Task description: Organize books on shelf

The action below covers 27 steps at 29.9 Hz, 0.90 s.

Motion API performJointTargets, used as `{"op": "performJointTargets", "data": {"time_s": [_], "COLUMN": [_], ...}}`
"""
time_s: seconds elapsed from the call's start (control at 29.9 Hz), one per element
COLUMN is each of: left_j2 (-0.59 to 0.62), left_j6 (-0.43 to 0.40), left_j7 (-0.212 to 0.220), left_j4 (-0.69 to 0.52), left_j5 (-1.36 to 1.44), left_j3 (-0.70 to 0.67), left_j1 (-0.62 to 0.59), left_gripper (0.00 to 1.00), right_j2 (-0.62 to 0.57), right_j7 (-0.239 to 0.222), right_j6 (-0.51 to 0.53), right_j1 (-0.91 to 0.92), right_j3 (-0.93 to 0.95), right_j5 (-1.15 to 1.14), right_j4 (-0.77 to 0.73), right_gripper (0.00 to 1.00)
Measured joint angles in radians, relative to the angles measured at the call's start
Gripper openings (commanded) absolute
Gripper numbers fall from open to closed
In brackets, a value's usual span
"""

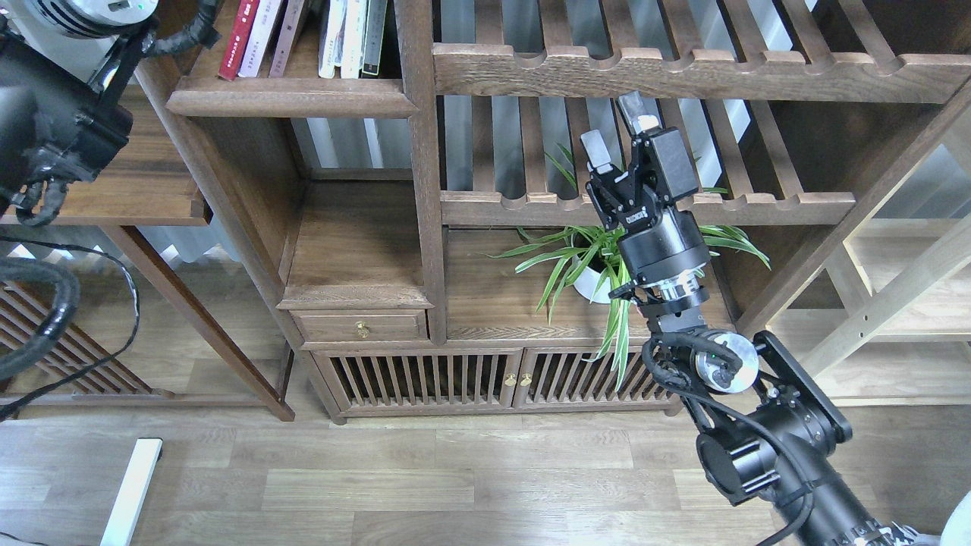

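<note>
Standing on end at the top of the view, the books (262, 34) sit on the shelf (292, 97), a dark walnut board with a rounded front edge, far up and to the left of the right gripper (616, 129). Their long axes run upright but lean, tops tipped toward the right. From the left come a red book (237, 39), a white book (260, 36) and a brownish book (287, 34). Just right of these, past a narrow gap, stand thin white and dark-spined books (351, 36), closer to upright and next to the cabinet's vertical post (423, 167). Bare board shows left of the red book, and the tops of all the books are cut off by the upper edge of the view.

The right gripper points away and slightly up, its two fingers apart with nothing between them. It hangs in front of the slatted shelf (645, 206) with the scalloped rail, and a potted plant (588, 262) sits just below and behind its wrist. Open air lies between the gripper and the upper slatted rail (683, 72) above it.

The left arm (57, 114) enters at the upper left, well left of the books; its far end runs out of the view, so the left gripper cannot be seen.
</note>
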Motion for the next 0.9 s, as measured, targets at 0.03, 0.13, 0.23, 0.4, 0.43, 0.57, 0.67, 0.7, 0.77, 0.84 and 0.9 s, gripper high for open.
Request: {"op": "performJointTargets", "data": {"time_s": [0.03, 0.13, 0.23, 0.4, 0.43, 0.57, 0.67, 0.7, 0.77, 0.84, 0.9], "left_j2": [-0.001, 0.003, 0.006, 0.006, 0.006, 0.005, -0.005, -0.014, -0.032, -0.056, -0.082], "left_j6": [-0.007, -0.025, -0.07, -0.181, -0.193, -0.224, -0.239, -0.24, -0.242, -0.243, -0.243], "left_j7": [-0.009, -0.025, -0.025, -0.018, -0.018, -0.023, -0.024, -0.024, -0.024, -0.022, -0.019], "left_j4": [-0.008, -0.058, -0.118, -0.184, -0.195, -0.251, -0.311, -0.333, -0.368, -0.397, -0.422], "left_j5": [-0.023, -0.084, -0.116, -0.123, -0.123, -0.125, -0.125, -0.126, -0.126, -0.126, -0.126], "left_j3": [-0.004, -0.018, -0.045, -0.068, -0.069, -0.083, -0.096, -0.099, -0.101, -0.102, -0.102], "left_j1": [0.004, 0.025, 0.068, 0.151, 0.163, 0.211, 0.252, 0.265, 0.289, 0.313, 0.334], "left_gripper": [0.31, 0.32, 0.32, 0.34, 0.34, 0.37, 0.46, 0.48, 0.55, 0.61, 0.64], "right_j2": [0.0, -0.001, 0.0, 0.001, 0.001, 0.001, 0.001, 0.002, 0.003, 0.006, 0.009], "right_j7": [0.0, 0.0, 0.0, 0.0, 0.0, 0.0, 0.0, 0.0, 0.0, 0.0, 0.0], "right_j6": [0.0, 0.001, 0.001, -0.002, -0.002, -0.002, 0.002, 0.003, 0.004, 0.005, 0.006], "right_j1": [-0.003, -0.006, -0.006, -0.005, -0.005, -0.005, -0.005, -0.005, -0.003, 0.001, 0.001], "right_j3": [0.0, 0.0, -0.002, -0.004, -0.005, -0.005, -0.005, -0.005, -0.005, -0.005, -0.004], "right_j5": [0.0, 0.001, 0.001, -0.001, -0.001, -0.002, -0.002, -0.002, -0.002, -0.002, -0.003], "right_j4": [0.0, 0.0, 0.0, 0.0, 0.001, 0.002, 0.005, 0.005, 0.006, 0.007, 0.008], "right_gripper": [0.99, 0.99, 0.99, 0.98, 0.98, 0.99, 0.99, 0.99, 0.99, 0.99, 0.99]}}
